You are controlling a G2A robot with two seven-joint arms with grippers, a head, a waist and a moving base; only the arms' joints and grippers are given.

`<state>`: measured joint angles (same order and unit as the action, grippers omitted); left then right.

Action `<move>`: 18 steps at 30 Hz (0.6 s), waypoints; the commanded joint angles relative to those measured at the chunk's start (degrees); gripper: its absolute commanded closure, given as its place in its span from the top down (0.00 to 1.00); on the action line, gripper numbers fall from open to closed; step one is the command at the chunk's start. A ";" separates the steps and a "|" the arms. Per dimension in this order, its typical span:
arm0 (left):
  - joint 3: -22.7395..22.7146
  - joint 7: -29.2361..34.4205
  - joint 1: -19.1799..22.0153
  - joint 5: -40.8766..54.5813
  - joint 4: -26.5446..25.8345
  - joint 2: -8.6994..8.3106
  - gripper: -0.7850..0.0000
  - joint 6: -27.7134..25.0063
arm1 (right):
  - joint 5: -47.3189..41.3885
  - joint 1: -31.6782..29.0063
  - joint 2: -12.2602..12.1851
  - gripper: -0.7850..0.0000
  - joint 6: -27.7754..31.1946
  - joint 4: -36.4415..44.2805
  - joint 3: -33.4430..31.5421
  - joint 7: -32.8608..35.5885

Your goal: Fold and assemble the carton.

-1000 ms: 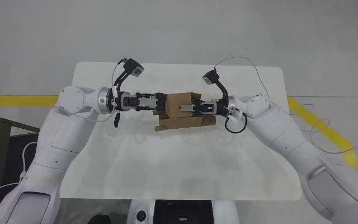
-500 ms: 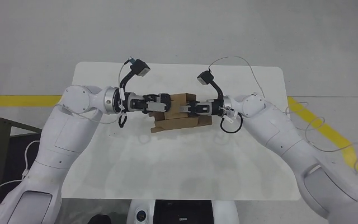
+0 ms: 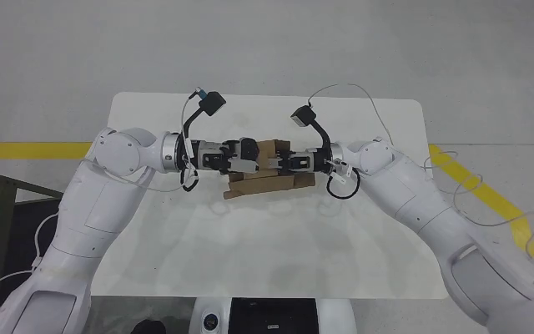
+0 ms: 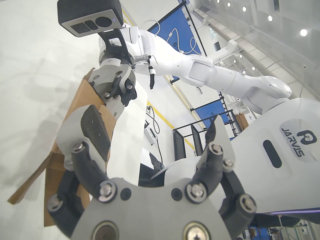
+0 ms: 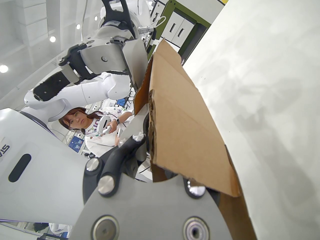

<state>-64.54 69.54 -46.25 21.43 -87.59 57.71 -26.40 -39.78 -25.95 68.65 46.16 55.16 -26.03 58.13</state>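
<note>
The carton [image 3: 265,169] sits at the centre of the top view, on the far half of the bench [image 3: 167,250], caught between the two arms. Over the last second both arms have closed in. The left gripper [image 3: 247,154] has pushed in from the left of the frame and the right gripper [image 3: 282,159] from the right. The raised part of the carton now looks narrower than it did, with a loose flap [image 3: 250,189] lying flat along its lower edge. I judge that a side wall is being folded inward, so the box is only partway and not yet squared.

The top view does not show how the jaws stand. The left wrist view does: the left gripper's jaws are spread wide, with one pad [image 4: 95,128] flat against the cardboard at lower left and the other in free air to the right. Left of centre in that view, the right gripper's jaws are pinched together on the carton's edge. The right wrist view adds the cardboard wall running up the middle of the frame, with one left jaw pressed flat against its far end.
</note>
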 commanded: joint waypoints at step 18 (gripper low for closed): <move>-3.45 -1.54 -1.58 -0.34 3.37 -0.82 1.00 0.12 | -0.40 -1.59 -2.50 0.00 -1.00 0.67 -3.98 1.00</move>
<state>-68.08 68.14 -47.81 21.27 -84.45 56.89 -26.27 -40.18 -27.45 66.23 45.26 55.65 -29.94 59.03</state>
